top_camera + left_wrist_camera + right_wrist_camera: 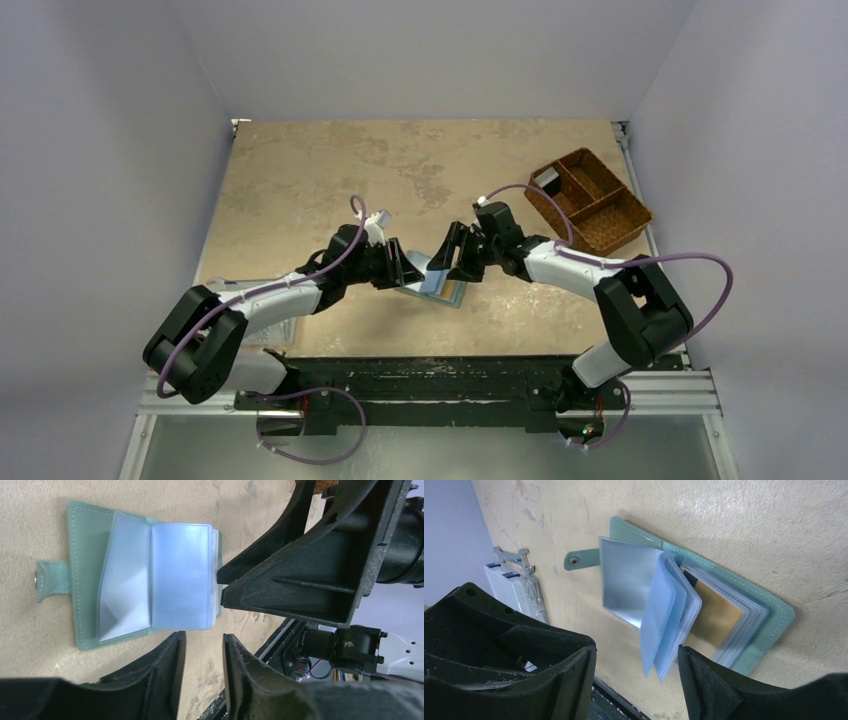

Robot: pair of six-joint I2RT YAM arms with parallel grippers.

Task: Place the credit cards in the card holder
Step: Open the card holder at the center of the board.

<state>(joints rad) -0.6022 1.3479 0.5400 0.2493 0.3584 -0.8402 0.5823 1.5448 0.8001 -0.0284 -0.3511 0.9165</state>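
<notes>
**Green leather card holder lies open between two spread hands**

Green-grey and soft, the rectangular folding card holder (pixel 84 575) lies opened flat on the mottled tan table (pixel 300 180), near the middle of its front half, between the two arms. Its strap with the round snap (pixel 49 580) sticks out from one short edge. Translucent pale-blue plastic sleeves (pixel 634 580) rise out of the spine like pages of a booklet, some standing half upright and some lying flat. A thin tan-orange rectangular credit card (pixel 716 620) sits inside one of the flat sleeves, partly covered by the raised ones.

The left hand (pixel 204 640) hangs just beside the near long edge of the holder, its black fingers parted with only bare table showing in the gap. The right hand (pixel 636 652) faces it from the other side with its fingers spread wide. The free edges of the raised sleeves hang in that gap, and I cannot tell whether either finger touches them.

A brown woven divided basket (pixel 590 200) stands well apart at the far right of the table. A clear plastic box (pixel 516 587) with small metal parts on its lid lies near the left edge.
</notes>
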